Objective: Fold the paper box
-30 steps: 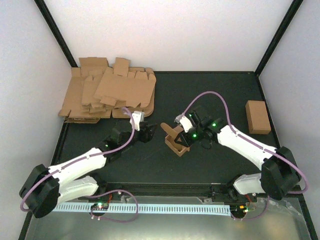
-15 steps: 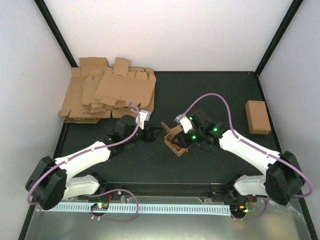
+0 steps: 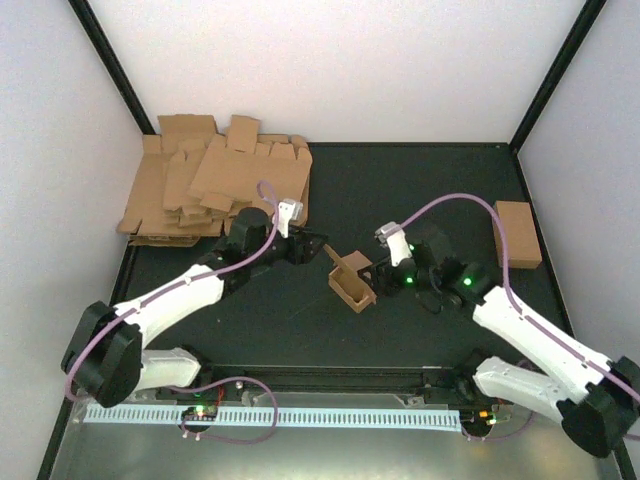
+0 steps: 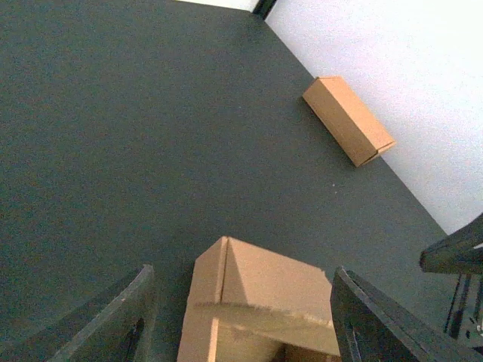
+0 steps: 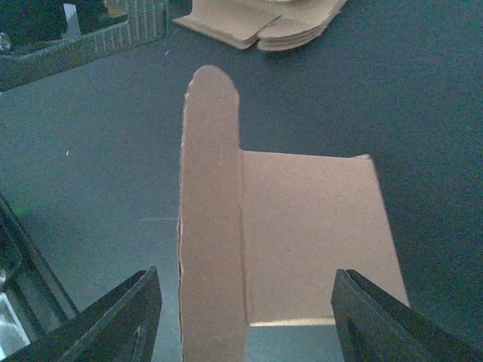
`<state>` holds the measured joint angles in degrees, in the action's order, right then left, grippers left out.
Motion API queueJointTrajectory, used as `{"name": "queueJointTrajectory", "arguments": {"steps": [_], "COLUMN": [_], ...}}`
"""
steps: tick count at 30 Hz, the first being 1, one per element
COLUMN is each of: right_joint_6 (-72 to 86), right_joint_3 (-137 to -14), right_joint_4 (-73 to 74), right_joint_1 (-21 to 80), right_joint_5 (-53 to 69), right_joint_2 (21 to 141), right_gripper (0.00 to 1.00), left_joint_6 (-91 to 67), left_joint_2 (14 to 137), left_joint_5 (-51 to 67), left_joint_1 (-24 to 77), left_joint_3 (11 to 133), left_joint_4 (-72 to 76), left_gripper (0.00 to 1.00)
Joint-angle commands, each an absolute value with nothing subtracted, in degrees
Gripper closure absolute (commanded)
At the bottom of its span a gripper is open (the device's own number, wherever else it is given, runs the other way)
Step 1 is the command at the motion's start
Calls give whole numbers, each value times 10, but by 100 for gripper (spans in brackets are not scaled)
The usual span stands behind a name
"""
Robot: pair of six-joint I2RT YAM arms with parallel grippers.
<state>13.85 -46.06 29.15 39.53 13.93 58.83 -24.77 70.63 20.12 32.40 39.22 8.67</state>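
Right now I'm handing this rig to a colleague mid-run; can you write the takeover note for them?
Left gripper open, empty, paper box just ahead of it.
Right gripper open, empty, facing the box from the other side.
Box sits free on the table, between the two grippers.
Done: body squared up into a small carton.
Left: one long rounded flap stands loose and an end looks open; fold and tuck.

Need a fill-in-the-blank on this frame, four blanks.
The left gripper and right gripper both stand ___.
The paper box lies ___ them, held by neither.
The heap of flat blanks fills the far ___ corner.
The closed carton lies by the ___ wall.
Missing: open; between; left; right.
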Motion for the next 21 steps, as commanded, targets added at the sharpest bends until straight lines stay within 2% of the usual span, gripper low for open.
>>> {"name": "queueJointTrajectory", "arguments": {"steps": [1,7,9,11,16,21], "right_joint_6": [179,269,304,346,417,466], "right_joint_3": [-432,-395,-383,-370,-301,-221], "right_joint_4": [300,331,344,357,307,173], "right_joint_1": [397,396,396,396,396,396], "right_joint_5": [74,-13,-32,-40,24,146], "right_joint_2": [515,411,390,377,361,374], "right_gripper": [34,34,38,48,96,98], "left_joint_6": [-218,-200,-200,-200,-149,-78], "left_joint_2": [752,785,790,797,808,812], "left_joint_5": [259,239,245,260,315,383], "left_joint_1": [320,320,320,320,323,325], "left_joint_3": [457,511,519,529,550,571], "left_joint_4": [49,-3,-1,0,-11,-76], "left_gripper": [34,35,35,35,37,39]}}
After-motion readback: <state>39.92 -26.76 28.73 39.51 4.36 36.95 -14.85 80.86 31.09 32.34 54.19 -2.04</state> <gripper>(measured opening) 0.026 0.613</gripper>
